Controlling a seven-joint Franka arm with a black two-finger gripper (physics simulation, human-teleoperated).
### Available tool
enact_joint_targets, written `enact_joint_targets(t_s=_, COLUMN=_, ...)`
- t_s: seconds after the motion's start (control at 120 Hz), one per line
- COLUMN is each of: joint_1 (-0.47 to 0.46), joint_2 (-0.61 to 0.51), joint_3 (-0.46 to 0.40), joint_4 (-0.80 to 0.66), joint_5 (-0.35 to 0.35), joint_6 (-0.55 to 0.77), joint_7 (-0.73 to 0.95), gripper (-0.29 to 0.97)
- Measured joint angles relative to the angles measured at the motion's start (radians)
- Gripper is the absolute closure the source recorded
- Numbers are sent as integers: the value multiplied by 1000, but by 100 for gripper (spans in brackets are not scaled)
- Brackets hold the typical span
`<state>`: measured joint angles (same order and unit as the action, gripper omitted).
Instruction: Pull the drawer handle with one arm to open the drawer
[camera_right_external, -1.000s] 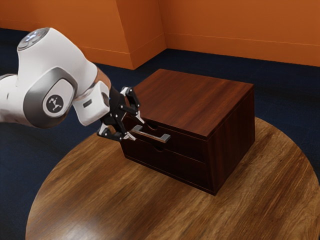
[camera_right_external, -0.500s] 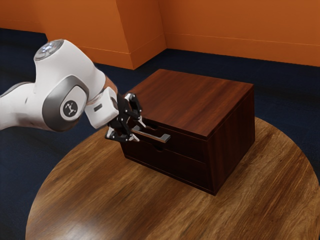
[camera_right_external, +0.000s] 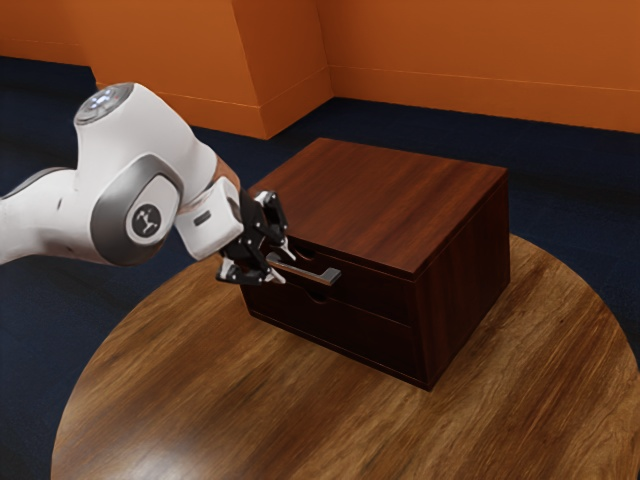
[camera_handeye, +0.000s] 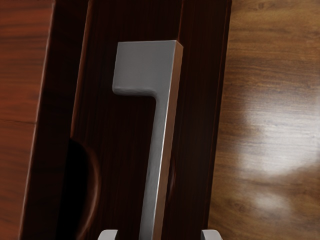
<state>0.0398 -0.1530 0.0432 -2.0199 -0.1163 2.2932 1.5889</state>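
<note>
**Claw staged at the drawer handle: grasp pending**

Since the frame from one second ago, the arm has advanced toward the exterior view's right. This has carried the claw (camera_right_external: 274, 265) up to the handle (camera_right_external: 308, 268) and over its nearer end.

1. Claw state: parted, holding nothing. In the wrist view both fingertips (camera_handeye: 108, 234) stand clear of the metal bar, one on each side, with the bar running between them.
2. Task object: the handle is mounted on the upper drawer (camera_right_external: 372, 287) of the dark wooden cabinet (camera_right_external: 400, 195). The cabinet stands on the round wooden counter (camera_right_external: 230, 400). I judge the drawer to be unopened, since its front looks level with the cabinet face.
3. Step in hand: I judge this to be the end of the approach, with the fingers aligned for the grasp. Pulling has not started.
4. Next move: close the fingers until both bear on the bar. Then draw the hand straight back along the drawer's travel, toward the exterior view's lower left. I would avoid any sideways or upward pull. The grip sits near one end of the bar, so an off-axis pull could slip the fingers off.
</note>
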Motion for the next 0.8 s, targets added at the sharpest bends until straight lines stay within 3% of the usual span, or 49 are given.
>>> enact_joint_targets(t_s=0.508, joint_1=-2, joint_2=-4, joint_3=-18, joint_4=-21, joint_5=-4, joint_6=2, joint_7=-9, gripper=59)
enact_joint_targets(t_s=0.8, joint_1=-3, joint_2=-70, joint_3=-19, joint_4=-84, joint_5=-5, joint_6=3, joint_7=-14, gripper=62)
